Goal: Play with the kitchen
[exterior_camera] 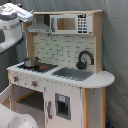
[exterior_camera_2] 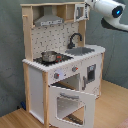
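The kitchen (exterior_camera: pixel 60 75) is a tall white and light-wood toy unit with a grey range hood (exterior_camera: pixel 39 27), a microwave (exterior_camera: pixel 67 23), a black faucet (exterior_camera: pixel 85 59) and a sink (exterior_camera: pixel 72 73). A small metal pot (exterior_camera: pixel 31 61) stands on the stove. In the second exterior view the kitchen (exterior_camera_2: pixel 60 65) has its oven door (exterior_camera_2: pixel 70 102) swung open sideways. My gripper (exterior_camera: pixel 29 16) hovers high in front of the hood, apart from it. In the second exterior view the gripper (exterior_camera_2: pixel 90 4) lies next to the microwave (exterior_camera_2: pixel 80 11), holding nothing that I can see.
A grey curtain hangs behind the kitchen in both exterior views. The wooden floor (exterior_camera_2: pixel 112 107) spreads in front of the open oven door. Part of the white arm fills the first exterior view's lower left corner (exterior_camera: pixel 10 117).
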You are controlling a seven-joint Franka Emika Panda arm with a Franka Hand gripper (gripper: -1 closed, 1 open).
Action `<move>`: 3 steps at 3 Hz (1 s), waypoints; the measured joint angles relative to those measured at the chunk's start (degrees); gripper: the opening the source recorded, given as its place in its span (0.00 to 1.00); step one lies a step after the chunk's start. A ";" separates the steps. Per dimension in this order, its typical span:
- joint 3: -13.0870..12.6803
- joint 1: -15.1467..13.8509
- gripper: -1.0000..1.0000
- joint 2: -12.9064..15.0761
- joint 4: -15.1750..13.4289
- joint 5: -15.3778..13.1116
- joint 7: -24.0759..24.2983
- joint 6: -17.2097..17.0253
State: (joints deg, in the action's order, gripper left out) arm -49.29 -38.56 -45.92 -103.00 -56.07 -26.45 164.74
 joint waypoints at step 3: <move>-3.24 -7.60 1.00 -10.05 0.17 0.02 17.03 -5.89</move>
State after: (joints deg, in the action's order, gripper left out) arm -52.53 -46.15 -55.97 -102.83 -56.05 -9.43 158.85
